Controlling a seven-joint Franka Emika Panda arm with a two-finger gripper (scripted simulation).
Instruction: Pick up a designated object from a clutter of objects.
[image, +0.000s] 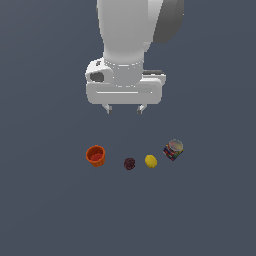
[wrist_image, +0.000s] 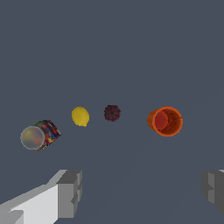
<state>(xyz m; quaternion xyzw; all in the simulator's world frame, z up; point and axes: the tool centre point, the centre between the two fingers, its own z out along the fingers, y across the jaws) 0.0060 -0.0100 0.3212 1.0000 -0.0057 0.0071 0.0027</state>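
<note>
The designated object, a small dark maroon ball, lies on the grey floor in a row of clutter. On the exterior view's left of it stands an orange-red cup. A yellow lemon lies on its other side, and beyond that a multicoloured can with a silvery top. My gripper hangs high above the row, open, with nothing between its fingers.
The white arm and hand fill the upper middle of the exterior view. Plain dark grey floor surrounds the four items on every side.
</note>
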